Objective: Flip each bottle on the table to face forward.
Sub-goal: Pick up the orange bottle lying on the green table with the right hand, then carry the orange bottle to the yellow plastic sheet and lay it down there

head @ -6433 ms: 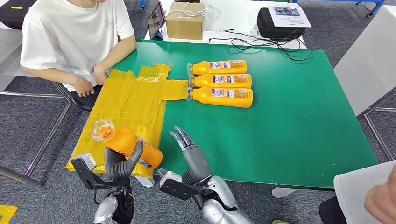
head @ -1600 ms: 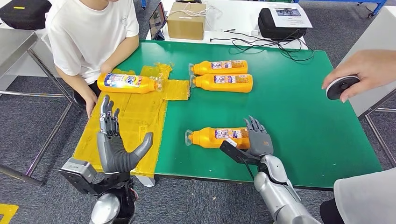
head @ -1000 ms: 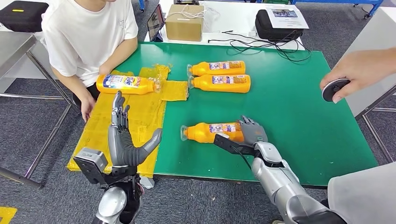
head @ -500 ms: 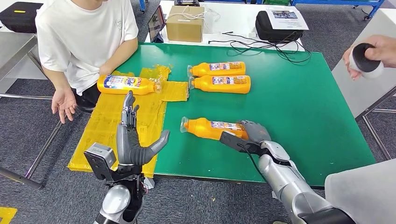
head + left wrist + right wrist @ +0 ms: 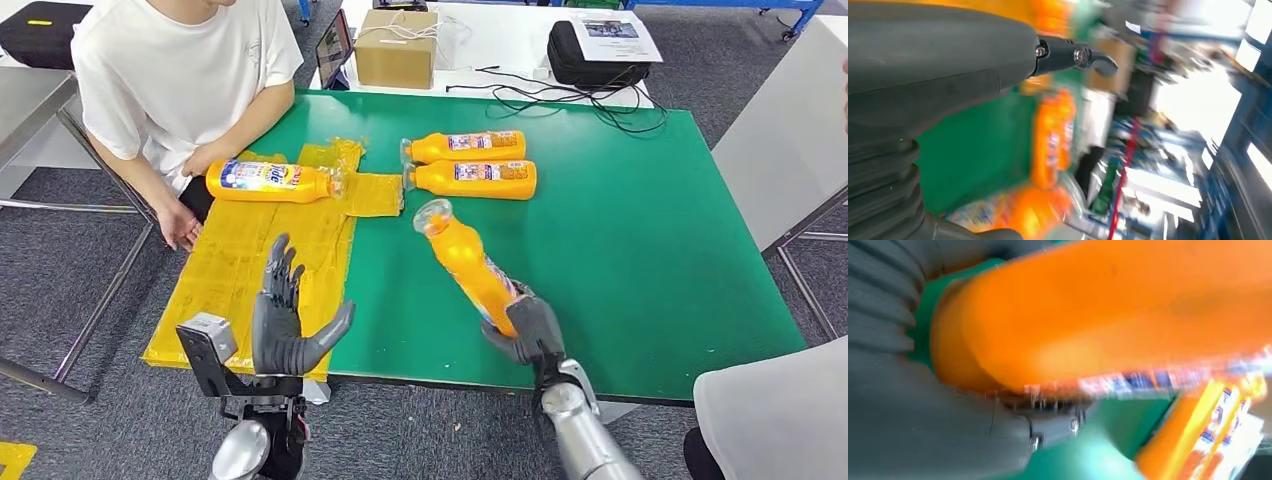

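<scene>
The orange bottle (image 5: 470,262) is gripped at its base by the right hand (image 5: 528,328), raised off the green tabletop (image 5: 640,250), neck tilted toward the two lying bottles (image 5: 470,162), while the left hand (image 5: 285,322) is held open and empty.

Blurred close-up: grey ribbed hand (image 5: 908,405) wrapped around the base of a large orange bottle (image 5: 1108,315) with a blue-and-white label strip along one side, lifted off the green table (image 5: 1088,455), with two more orange labelled bottles (image 5: 1198,435) lying side by side on it beyond.
</scene>
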`<state>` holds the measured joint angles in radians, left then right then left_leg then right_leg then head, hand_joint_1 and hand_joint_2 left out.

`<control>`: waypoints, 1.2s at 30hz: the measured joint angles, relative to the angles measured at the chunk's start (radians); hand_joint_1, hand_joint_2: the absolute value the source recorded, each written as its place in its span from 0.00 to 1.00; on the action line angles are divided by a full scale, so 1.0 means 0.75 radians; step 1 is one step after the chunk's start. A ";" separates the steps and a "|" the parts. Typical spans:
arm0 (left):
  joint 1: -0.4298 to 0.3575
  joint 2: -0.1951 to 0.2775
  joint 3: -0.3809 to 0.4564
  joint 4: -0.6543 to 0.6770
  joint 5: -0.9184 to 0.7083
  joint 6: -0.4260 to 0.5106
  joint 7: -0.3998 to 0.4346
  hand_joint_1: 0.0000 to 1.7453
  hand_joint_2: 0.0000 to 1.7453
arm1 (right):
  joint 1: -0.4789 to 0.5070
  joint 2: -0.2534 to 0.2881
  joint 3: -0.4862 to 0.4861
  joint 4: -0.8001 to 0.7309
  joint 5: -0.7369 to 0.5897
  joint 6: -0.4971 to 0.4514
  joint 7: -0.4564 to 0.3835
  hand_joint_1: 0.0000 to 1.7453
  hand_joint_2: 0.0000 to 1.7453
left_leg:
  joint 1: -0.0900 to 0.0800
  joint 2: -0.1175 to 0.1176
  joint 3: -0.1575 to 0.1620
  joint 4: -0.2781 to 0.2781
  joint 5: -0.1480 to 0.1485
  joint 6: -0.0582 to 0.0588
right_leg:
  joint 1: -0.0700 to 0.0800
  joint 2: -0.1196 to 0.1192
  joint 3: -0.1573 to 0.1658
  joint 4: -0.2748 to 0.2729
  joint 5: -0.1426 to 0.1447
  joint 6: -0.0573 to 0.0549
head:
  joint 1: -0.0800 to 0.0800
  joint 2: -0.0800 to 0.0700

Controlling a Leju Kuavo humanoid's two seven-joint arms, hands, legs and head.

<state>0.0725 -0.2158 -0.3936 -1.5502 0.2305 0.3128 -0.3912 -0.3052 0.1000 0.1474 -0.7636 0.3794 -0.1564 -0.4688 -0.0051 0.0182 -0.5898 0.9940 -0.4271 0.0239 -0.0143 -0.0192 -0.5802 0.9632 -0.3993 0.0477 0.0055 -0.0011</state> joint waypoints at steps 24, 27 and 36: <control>0.126 0.074 -0.083 0.105 0.131 -0.279 -0.060 0.00 1.00 | 0.334 0.134 0.128 -0.726 -0.313 0.101 0.055 1.00 1.00 | 0.000 -0.001 -0.013 0.000 0.000 0.000 | 0.000 -0.001 -0.014 0.000 -0.001 -0.001 | 0.000 0.000; 0.124 0.084 -0.112 0.103 0.108 -0.294 -0.063 0.00 1.00 | 0.321 0.134 0.231 -0.693 -0.200 0.119 0.066 1.00 1.00 | 0.000 -0.001 -0.014 0.000 0.000 0.000 | 0.000 -0.001 -0.014 0.000 -0.001 -0.001 | 0.000 0.000; 0.108 0.109 -0.163 0.072 0.069 -0.324 -0.065 0.00 1.00 | 0.227 0.127 0.559 -0.468 0.066 0.115 0.102 1.00 1.00 | 0.000 -0.001 -0.014 0.000 0.000 0.000 | 0.000 -0.001 -0.014 0.000 -0.001 -0.001 | 0.001 0.000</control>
<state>0.1538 -0.1344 -0.5157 -1.4961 0.2826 0.0702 -0.4398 -0.1353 0.1953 0.5663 -1.1148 0.4290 -0.0703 -0.3924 -0.0053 0.0173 -0.6002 0.9938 -0.4267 0.0236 -0.0146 -0.0202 -0.5905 0.9635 -0.3999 0.0471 0.0059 -0.0011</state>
